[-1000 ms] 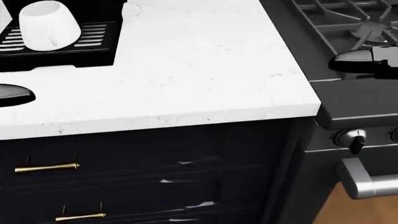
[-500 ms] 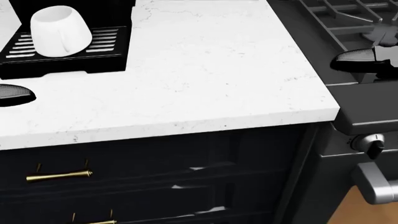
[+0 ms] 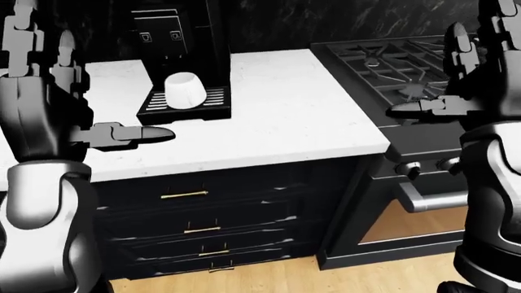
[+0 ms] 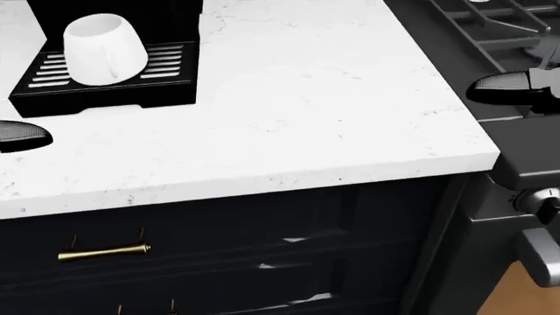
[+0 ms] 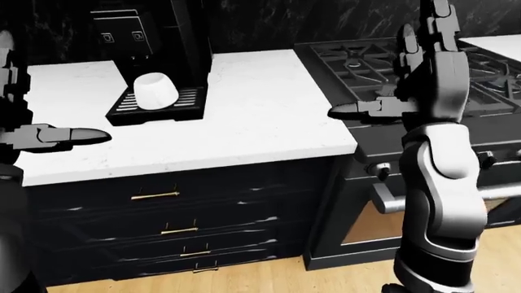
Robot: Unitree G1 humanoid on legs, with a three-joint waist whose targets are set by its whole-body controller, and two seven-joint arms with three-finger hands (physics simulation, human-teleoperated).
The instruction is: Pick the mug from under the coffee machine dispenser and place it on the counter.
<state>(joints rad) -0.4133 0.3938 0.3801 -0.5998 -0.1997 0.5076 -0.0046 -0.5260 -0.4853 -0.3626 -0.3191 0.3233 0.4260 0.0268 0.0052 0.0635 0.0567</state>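
A white mug [image 4: 105,49] stands on the slotted drip tray [image 4: 166,62] of a black coffee machine [image 3: 181,36], at the upper left of the white marble counter [image 4: 306,98]. My left hand [image 3: 81,85] is raised at the left edge of the left-eye view, fingers up and thumb pointing right, open and empty, below and left of the mug. Over the stove at the right, my right hand [image 5: 383,67] is held up, open and empty, far from the mug. In the head view only the two thumb tips show.
A black gas stove [image 3: 391,61] with grates adjoins the counter on the right, its knobs and oven handle [image 3: 423,198] below. Dark drawers with brass handles [image 3: 183,195] run under the counter. Wood floor lies at the bottom.
The whole head view has shifted right and slightly down, so the camera has moved. The mug and the counter corner sit further right in the picture. Both thumbs keep their places.
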